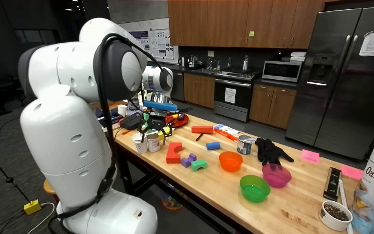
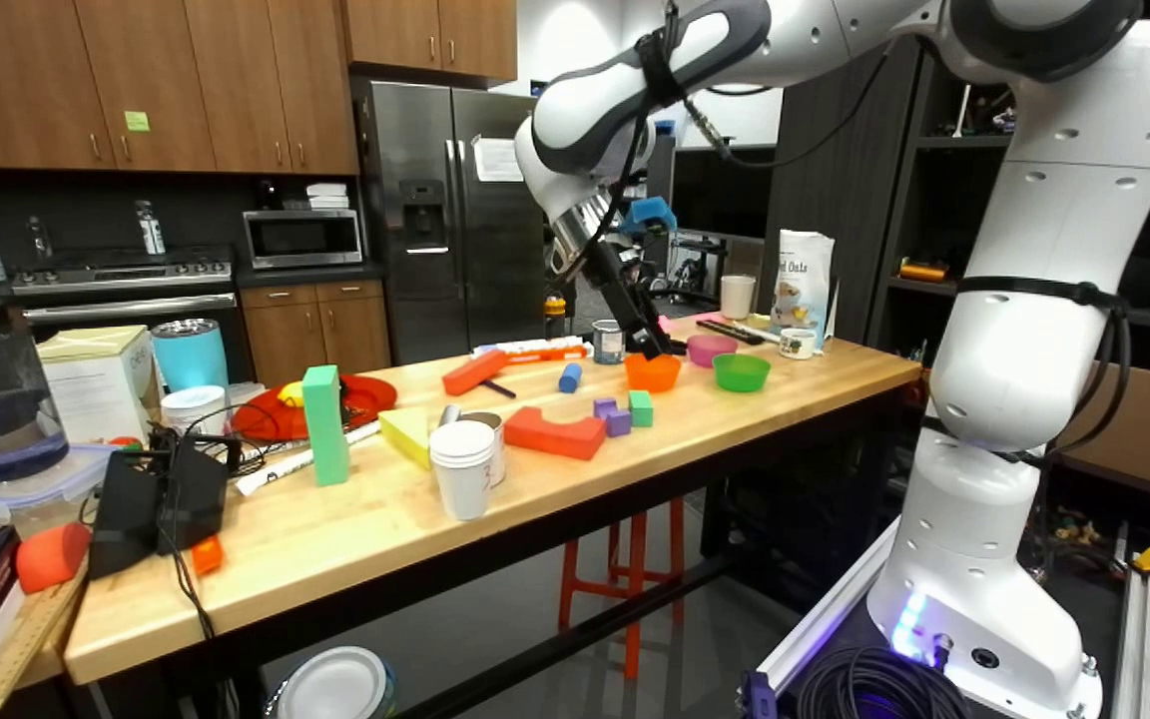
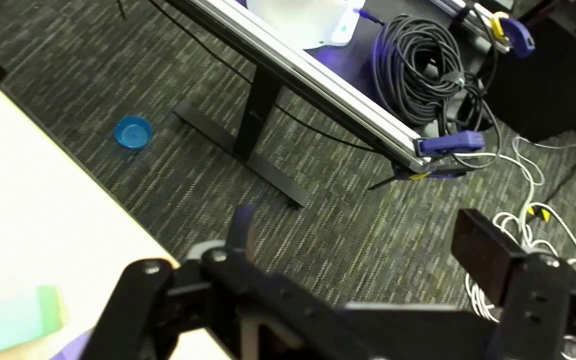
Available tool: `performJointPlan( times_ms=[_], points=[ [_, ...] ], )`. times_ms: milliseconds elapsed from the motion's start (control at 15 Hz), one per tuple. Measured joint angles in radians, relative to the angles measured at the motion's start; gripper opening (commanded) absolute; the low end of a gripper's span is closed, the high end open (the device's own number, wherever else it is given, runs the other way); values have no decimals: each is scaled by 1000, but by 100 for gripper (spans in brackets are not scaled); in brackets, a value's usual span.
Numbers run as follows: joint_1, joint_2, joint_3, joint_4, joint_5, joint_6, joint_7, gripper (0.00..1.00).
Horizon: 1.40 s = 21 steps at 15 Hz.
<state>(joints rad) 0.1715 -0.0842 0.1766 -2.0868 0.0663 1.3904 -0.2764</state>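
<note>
My gripper (image 1: pixel 153 141) is open and holds nothing. In the wrist view its two fingers (image 3: pixel 355 225) stand wide apart with carpet behind them. It hangs above the wooden table (image 1: pixel 213 195), apart from the objects. In an exterior view it overlaps the paper cups (image 1: pixel 139 143) and a can (image 1: pixel 153 143). In an exterior view the gripper (image 2: pixel 657 348) overlaps the rim of the orange bowl (image 2: pixel 652 373). A red arch block (image 1: pixel 174 153), a purple block (image 1: pixel 188 160) and a green arch block (image 1: pixel 199 165) lie near the table's edge. A blue cylinder (image 1: pixel 213 145) lies behind them.
A green bowl (image 1: pixel 254 188), a pink bowl (image 1: pixel 276 175), a tin can (image 1: pixel 244 145) and a black glove (image 1: pixel 269 152) stand or lie farther along. An upright green block (image 2: pixel 325 426) and a red plate (image 2: pixel 370 399) are at the opposite end. A red bar (image 1: pixel 202 129) lies between.
</note>
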Motion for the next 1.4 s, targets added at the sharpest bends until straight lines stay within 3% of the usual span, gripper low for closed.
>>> performJointPlan(
  times_ms=[467, 733, 1067, 1400],
  points=[
    [132, -87, 127, -4, -188, -14, -11, 100],
    [207, -91, 205, -41, -292, 54, -4, 100],
    [270, -90, 282, -148, -393, 349, 109, 100],
    [289, -90, 324, -254, -465, 694, 287, 100]
  ],
)
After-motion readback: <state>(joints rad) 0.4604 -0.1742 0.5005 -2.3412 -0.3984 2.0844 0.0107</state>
